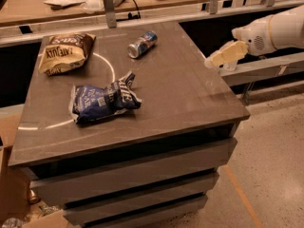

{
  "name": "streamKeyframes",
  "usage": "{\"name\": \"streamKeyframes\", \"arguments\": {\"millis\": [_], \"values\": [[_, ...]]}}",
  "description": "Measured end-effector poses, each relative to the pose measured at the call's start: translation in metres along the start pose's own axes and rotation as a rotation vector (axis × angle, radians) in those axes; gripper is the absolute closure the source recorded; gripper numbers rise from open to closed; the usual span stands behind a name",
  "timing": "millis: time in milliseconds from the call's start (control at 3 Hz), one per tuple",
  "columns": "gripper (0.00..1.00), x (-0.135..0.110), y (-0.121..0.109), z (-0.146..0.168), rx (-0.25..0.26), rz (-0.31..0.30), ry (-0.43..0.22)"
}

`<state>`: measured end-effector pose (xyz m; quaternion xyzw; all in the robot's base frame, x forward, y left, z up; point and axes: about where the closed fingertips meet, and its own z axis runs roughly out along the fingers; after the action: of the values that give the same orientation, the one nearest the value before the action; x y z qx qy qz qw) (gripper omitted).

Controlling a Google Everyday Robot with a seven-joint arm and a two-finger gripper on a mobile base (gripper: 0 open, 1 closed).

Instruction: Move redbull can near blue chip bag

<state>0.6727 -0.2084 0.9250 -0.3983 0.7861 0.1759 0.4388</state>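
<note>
I see the gripper [222, 57] hovering just off the table's [190, 94] right edge; I cannot tell whether it is open or closed. The can [142, 44] lies on its side at the far middle, well left of the gripper. The blue bag [102, 101] lies nearer, apart from the can. The brown bag [64, 53] is far left.

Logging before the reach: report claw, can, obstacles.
Claw beyond right edge of table, touching nothing. Can on its side at far end, apart from blue bag. Nothing between them.

Lettering on the blue chip bag [104, 101] and the brown chip bag [64, 53] cannot be read. The gripper [212, 61] hangs at two o'clock, beside the tabletop [190, 96].
</note>
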Motion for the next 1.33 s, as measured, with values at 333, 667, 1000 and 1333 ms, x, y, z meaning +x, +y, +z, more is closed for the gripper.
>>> {"name": "streamKeyframes", "arguments": {"millis": [333, 667, 1000, 1333], "values": [[0.0, -0.001, -0.002, 0.001, 0.007, 0.0, -0.004], [0.0, 0.001, -0.001, 0.004, 0.021, 0.01, 0.004], [0.0, 0.003, 0.002, 0.021, 0.015, 0.013, -0.075], [0.0, -0.009, 0.007, 0.048, -0.037, -0.025, -0.185]]}}
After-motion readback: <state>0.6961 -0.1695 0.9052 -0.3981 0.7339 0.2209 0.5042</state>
